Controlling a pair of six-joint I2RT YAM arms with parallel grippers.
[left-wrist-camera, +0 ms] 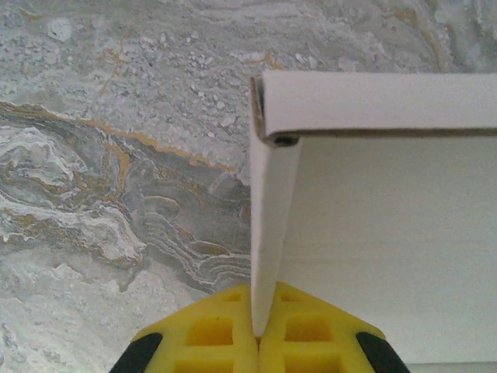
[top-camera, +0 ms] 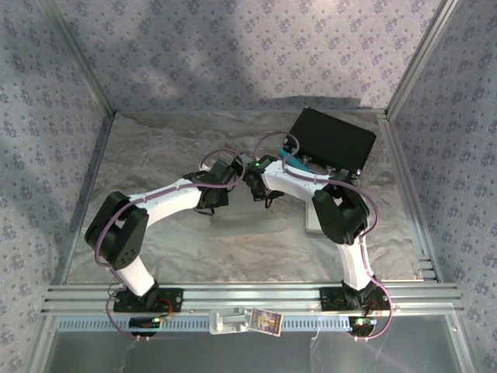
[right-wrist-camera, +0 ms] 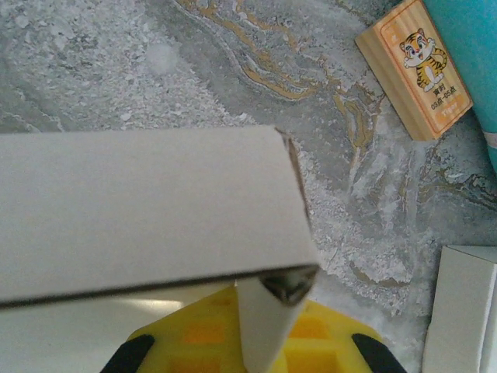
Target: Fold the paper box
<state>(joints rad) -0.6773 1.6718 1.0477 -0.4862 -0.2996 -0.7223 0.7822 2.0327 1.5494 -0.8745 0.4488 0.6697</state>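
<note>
Location: paper box (top-camera: 250,224) at mid-table on the marbled table (top-camera: 194,256), low between the two wrists, faint white from above.

Left gripper (left-wrist-camera: 257,338): clamped on an upright side wall of the paper box, card edge pinched in the seam between the yellow pads (left-wrist-camera: 210,334). Wall meets a folded top rim at a corner just ahead; broad white panel to the right of it.

Right gripper (right-wrist-camera: 260,342): likewise closed on a narrow upright flap at the opposite corner, under a folded-over rim with an open crease.

Nearby: wooden block (right-wrist-camera: 415,66) with a tiger print, a teal thing (right-wrist-camera: 474,47) beside it, a separate white card piece (right-wrist-camera: 466,311) at lower right. Black case (top-camera: 334,140) at the back right of the table.

Handling, judged: thin card, very light, stiff only along creases; likely to bow or kink if squeezed mid-panel. Smooth face, so prone to slip out of a shallow pinch. Best taken on wall edges close to corners and fold lines, as here, both sides at once to stop sliding on the table. Corner creases not yet tight; risk of tearing or springing back if pulled unevenly.
</note>
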